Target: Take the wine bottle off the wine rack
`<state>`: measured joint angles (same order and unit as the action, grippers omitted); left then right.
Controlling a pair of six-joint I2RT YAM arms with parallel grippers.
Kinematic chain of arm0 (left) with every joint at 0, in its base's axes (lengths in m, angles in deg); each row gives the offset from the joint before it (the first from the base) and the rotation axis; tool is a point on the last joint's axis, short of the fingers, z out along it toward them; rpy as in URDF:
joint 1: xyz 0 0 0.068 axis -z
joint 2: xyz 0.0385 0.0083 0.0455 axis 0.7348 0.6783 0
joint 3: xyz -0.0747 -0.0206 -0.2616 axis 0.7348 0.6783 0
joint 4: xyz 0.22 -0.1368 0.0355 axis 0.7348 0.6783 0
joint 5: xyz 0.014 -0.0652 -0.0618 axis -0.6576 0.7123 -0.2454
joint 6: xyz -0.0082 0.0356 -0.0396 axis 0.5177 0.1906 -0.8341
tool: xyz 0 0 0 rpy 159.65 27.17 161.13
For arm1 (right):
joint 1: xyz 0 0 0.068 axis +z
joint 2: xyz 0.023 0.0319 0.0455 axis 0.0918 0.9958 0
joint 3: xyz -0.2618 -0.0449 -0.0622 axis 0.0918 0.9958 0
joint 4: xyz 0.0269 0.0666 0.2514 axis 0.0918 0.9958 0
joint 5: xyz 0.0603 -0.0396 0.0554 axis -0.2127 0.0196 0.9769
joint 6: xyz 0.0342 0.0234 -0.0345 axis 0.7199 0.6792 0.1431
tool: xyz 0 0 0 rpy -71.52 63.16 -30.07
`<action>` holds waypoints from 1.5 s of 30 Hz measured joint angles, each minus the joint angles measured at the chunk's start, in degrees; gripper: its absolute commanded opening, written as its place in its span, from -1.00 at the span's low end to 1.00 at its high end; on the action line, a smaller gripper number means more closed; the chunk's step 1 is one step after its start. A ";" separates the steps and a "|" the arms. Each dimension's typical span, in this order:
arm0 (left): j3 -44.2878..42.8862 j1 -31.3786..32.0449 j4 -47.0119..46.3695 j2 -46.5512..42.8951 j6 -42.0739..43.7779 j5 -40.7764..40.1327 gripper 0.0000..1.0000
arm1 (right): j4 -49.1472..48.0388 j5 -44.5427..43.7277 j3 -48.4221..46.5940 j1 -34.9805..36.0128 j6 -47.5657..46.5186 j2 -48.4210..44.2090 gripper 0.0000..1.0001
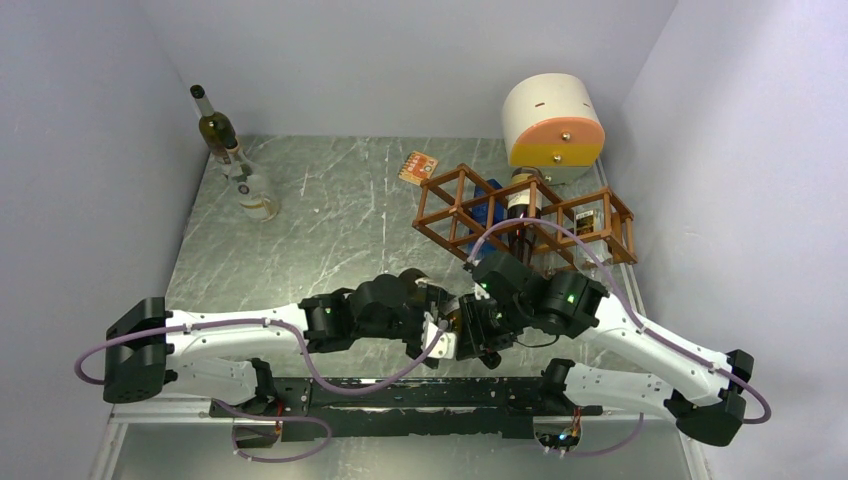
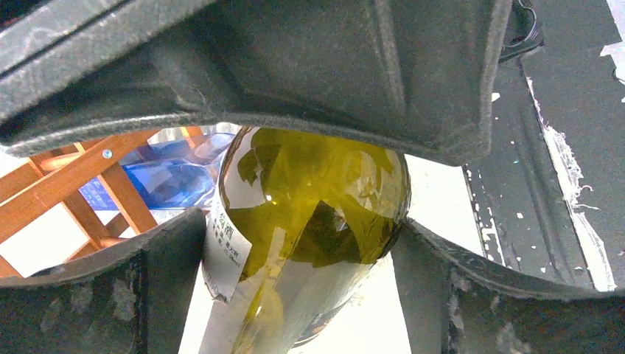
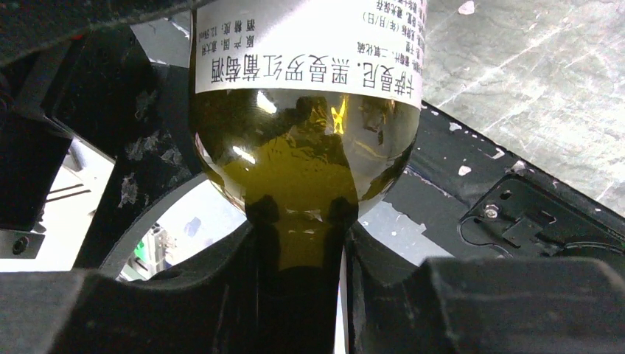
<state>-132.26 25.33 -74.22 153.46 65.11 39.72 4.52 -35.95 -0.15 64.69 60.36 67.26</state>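
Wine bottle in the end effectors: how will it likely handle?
The wine bottle is glossy glass: rigid, probably slippery and breakable. The right end effector pinches its narrow neck, so it may pivot there. Its round body would likely roll if laid down.

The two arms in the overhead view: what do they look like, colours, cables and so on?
Both the left arm and the right arm have smooth white shells between chunky black joint housings. A thin lilac cable loops along each arm. A small green light glows near the right arm's wrist. The fingers are matte black, scuffed with pale flecks.
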 measured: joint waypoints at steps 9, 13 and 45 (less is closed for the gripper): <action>-0.09 0.98 1.14 -0.22 2.58 -1.31 -0.65 | 0.39 0.04 -0.09 -0.20 -0.52 0.33 -0.09; 0.83 0.96 0.96 -1.64 1.49 -4.04 -0.84 | -2.19 -0.92 -2.10 -0.15 -0.90 -0.07 0.44; 1.81 -20.50 -9.01 -11.96 -20.70 -19.52 -0.86 | -5.29 -40.54 -30.84 0.09 -5.31 -7.85 1.00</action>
<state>-130.44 4.83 -83.22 141.51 44.41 20.20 -0.77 -76.49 -30.99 64.77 55.05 59.41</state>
